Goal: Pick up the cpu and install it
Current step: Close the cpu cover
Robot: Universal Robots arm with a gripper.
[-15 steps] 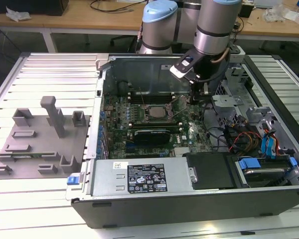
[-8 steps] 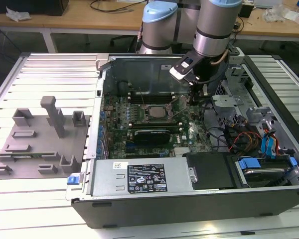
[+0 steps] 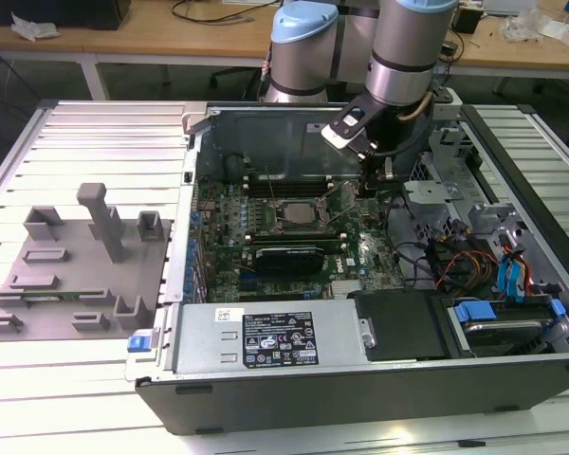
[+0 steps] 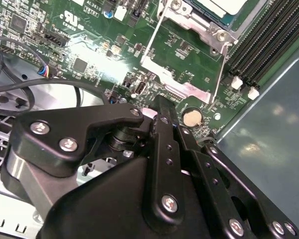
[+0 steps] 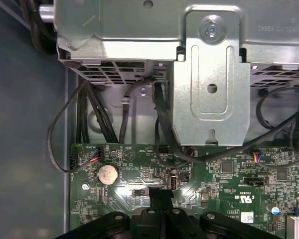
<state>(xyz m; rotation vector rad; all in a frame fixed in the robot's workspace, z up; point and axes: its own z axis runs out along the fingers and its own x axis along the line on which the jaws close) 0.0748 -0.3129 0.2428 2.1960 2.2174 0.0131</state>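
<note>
The small square cpu [image 4: 228, 5] with its pale silver top lies in the metal-framed socket [image 4: 192, 22] on the green motherboard [image 4: 184, 52]. The silver hinged load plate [image 4: 182, 74] stands open. Just to the exterior view's right of the socket, the black gripper [image 3: 371, 180] hangs near a round silver coin battery [image 5: 108, 173], its fingers together and empty.

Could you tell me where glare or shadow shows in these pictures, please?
Second wrist view: glare whitens a patch of the motherboard beyond the hand. First wrist view: a bright reflection lies on the board beside the coin cell. Exterior view: evenly lit, no strong glare.
</note>
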